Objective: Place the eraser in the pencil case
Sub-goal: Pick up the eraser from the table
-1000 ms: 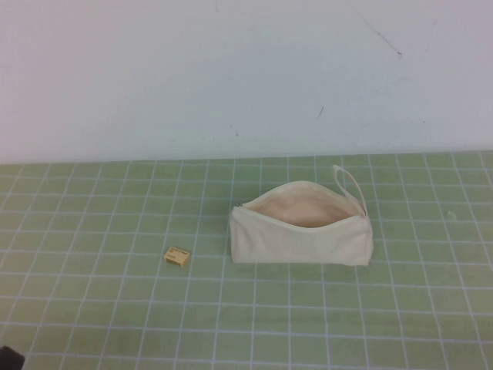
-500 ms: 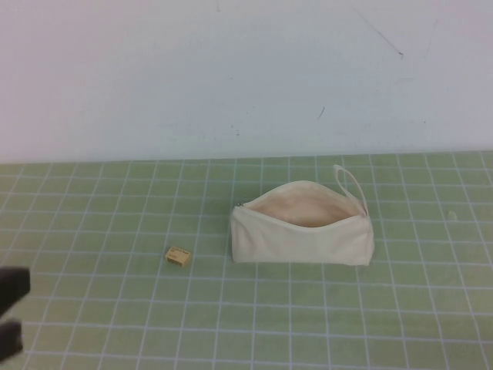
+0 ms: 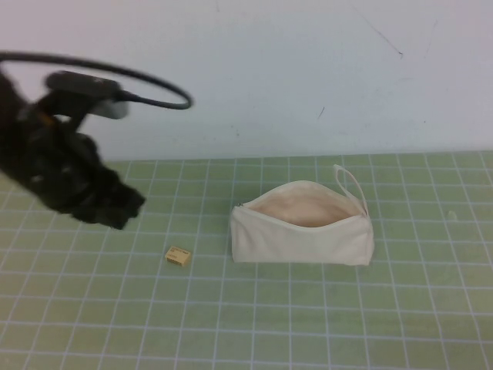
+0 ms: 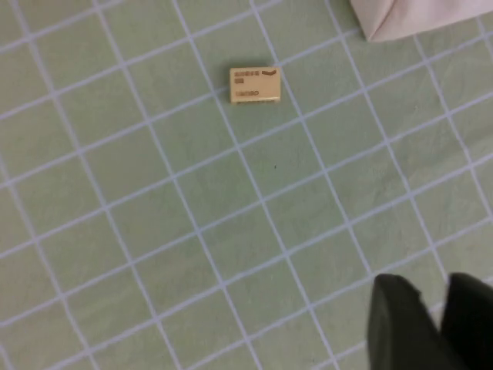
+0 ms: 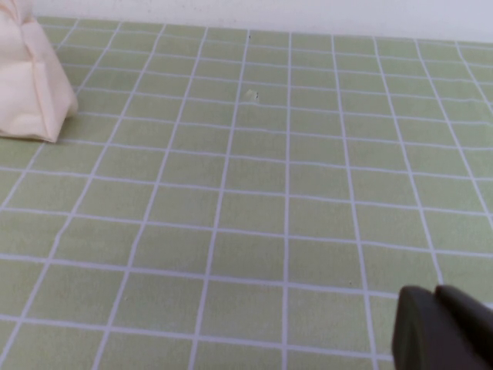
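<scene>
Right of the left hand [image 3: 123, 210], fingers nearly together, lies the eraser [image 3: 178, 257], apart.

Pencil case [image 4: 420, 17] cut off; left end effector [image 3: 127, 208] blurred.

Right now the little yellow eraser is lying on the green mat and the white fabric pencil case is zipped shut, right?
Not quite. The cream-white fabric pencil case is open, its beige lining showing in the high view. The tiny tan-yellow eraser does lie on the green grid mat. The left tool hovers above the mat near it; the right tool is off to the side.
</scene>
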Robot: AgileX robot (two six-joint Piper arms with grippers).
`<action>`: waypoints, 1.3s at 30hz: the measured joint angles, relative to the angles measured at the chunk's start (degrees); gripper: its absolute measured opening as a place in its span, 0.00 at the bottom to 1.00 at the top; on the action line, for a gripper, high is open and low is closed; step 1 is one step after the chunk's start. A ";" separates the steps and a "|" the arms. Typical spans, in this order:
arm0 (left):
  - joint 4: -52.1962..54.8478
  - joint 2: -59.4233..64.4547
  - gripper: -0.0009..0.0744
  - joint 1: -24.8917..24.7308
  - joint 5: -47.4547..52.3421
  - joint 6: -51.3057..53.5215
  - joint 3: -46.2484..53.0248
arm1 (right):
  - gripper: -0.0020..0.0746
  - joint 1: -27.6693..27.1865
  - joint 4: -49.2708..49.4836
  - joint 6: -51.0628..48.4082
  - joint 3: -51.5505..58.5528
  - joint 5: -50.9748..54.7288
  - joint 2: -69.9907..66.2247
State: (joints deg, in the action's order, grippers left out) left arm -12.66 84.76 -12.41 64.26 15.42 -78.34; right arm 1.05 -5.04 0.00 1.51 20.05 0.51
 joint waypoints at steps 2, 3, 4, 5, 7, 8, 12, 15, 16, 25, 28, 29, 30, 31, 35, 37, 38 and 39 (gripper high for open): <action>0.68 9.01 0.31 -1.30 2.30 0.00 -6.04 | 0.02 0.00 0.00 0.00 -0.09 0.00 0.00; 0.92 11.47 0.39 -1.81 2.69 0.00 -7.57 | 0.02 0.00 0.00 0.00 -0.09 0.00 0.00; 1.22 14.45 0.47 -2.40 2.96 0.00 -9.38 | 0.02 0.00 0.00 0.00 -0.09 0.00 0.00; 1.84 17.37 0.53 -3.00 3.17 0.00 -11.11 | 0.02 0.00 0.00 0.00 -0.09 0.00 0.00; 2.93 22.95 0.60 -4.06 3.45 0.00 -14.37 | 0.02 0.00 0.00 0.00 -0.09 0.00 0.00; 3.48 25.57 0.62 -4.55 3.55 0.00 -15.89 | 0.02 0.00 0.00 0.00 -0.09 0.00 0.00; 4.73 33.30 0.65 -5.36 3.08 0.00 -20.15 | 0.02 0.00 0.00 0.00 -0.09 0.00 0.00; 5.66 36.49 0.65 -5.45 0.81 0.00 -21.06 | 0.02 0.00 0.00 0.00 -0.09 0.00 0.00; 6.18 36.83 0.65 -5.45 -0.44 0.00 -21.06 | 0.02 0.00 0.00 0.00 -0.09 0.00 0.00; 6.91 37.76 0.65 -5.45 -4.72 0.00 -21.27 | 0.02 0.00 0.00 0.00 -0.09 0.00 0.00; 7.04 39.34 0.65 -5.45 -4.45 0.00 -21.27 | 0.02 0.00 0.00 0.00 -0.09 0.00 0.00; 7.19 39.91 0.65 -5.45 -4.33 0.00 -21.27 | 0.02 0.00 0.00 0.00 -0.09 0.00 0.00; 7.47 40.12 0.65 -5.45 -4.33 0.00 -21.27 | 0.02 0.00 0.00 0.00 -0.09 0.00 0.00; 7.76 40.35 0.65 -5.45 -4.33 -0.14 -21.27 | 0.02 0.00 0.00 0.00 -0.09 0.00 0.00; 8.00 40.63 0.65 -5.45 -4.33 -0.38 -21.27 | 0.02 0.00 0.00 0.00 -0.09 0.00 0.00; 8.00 41.10 0.65 -5.45 -4.33 -0.62 -21.27 | 0.02 0.00 0.00 0.00 -0.09 0.00 0.00; 8.00 41.62 0.65 -5.45 -4.24 -0.75 -21.27 | 0.02 0.00 0.00 0.00 -0.09 0.00 0.00; 8.00 41.94 0.65 -5.45 -4.20 -0.98 -21.27 | 0.02 0.00 0.00 0.00 -0.09 0.00 0.00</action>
State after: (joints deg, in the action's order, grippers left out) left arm -4.66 126.69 -17.86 60.06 14.44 -99.61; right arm 1.05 -5.04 0.00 1.42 20.05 0.51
